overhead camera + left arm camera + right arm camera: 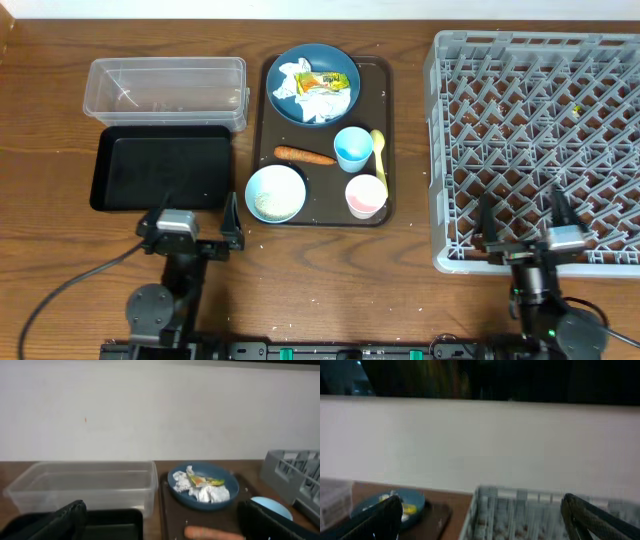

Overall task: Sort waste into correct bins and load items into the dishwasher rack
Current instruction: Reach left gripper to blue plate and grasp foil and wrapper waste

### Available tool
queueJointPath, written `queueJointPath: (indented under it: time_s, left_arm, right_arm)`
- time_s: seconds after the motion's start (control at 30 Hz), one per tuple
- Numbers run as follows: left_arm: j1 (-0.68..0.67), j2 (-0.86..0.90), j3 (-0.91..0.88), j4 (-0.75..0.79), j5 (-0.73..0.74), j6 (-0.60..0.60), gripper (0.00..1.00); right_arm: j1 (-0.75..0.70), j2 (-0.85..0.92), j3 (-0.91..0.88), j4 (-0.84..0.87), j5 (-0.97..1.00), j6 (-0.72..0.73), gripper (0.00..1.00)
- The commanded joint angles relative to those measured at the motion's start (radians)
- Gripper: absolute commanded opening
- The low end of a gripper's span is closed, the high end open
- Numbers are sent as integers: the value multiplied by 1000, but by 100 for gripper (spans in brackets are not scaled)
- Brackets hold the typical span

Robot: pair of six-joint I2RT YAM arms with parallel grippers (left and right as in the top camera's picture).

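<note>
left gripper: fingers apart, empty, beside black tray | right gripper: fingers apart, empty, over dishwasher rack near edge

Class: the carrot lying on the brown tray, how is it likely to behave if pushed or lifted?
The carrot looks round and tapered, so a sideways push would probably roll it in a curve. It seems solid, so it is likely stiff when lifted. Its thin tip offers little to grip.
</note>
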Motion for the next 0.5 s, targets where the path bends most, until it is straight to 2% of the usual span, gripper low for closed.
queueJointPath:
  time_s: [0.0,0.27,0.47]
  left_arm:
    - [-1,137,143,-43,14,0,98]
    - [-4,605,591,-299,88,-1,98]
    - [-55,1017,1027,-575,111,0,98]
  right_arm:
    - [6,92,110,-24,-27,-21,99]
    - [6,427,459,-269,-51,-21,99]
    - [6,684,740,-547,-117,-21,99]
